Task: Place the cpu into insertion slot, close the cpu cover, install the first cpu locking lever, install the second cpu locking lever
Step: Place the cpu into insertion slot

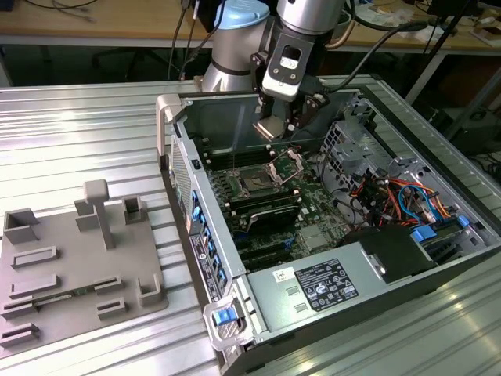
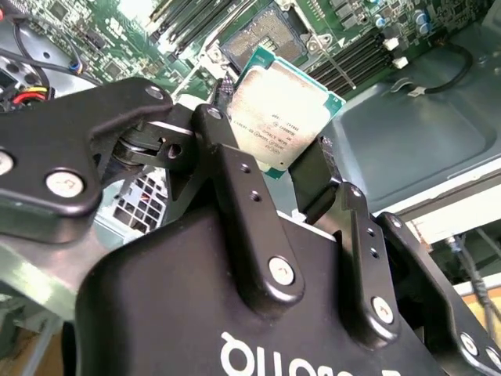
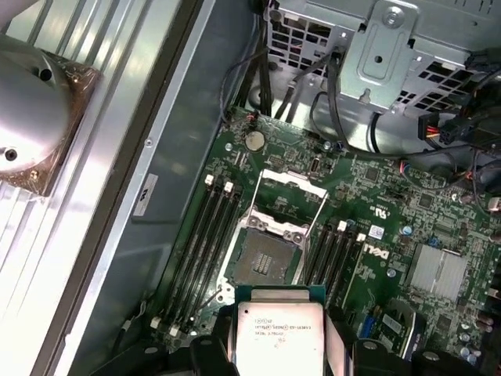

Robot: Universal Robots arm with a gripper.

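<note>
The cpu (image 2: 286,117) is pinched between my gripper's (image 2: 274,141) fingers, held in the air over the motherboard (image 3: 391,219). In the exterior view the insertion slot (image 1: 254,184) lies uncovered, between six and seven o'clock from the cpu and apart from it. The cpu cover (image 1: 287,164) stands open at the slot's two o'clock.

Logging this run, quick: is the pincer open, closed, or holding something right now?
Pincer: closed on the cpu. The insertion slot is empty and the cpu cover is raised.
</note>
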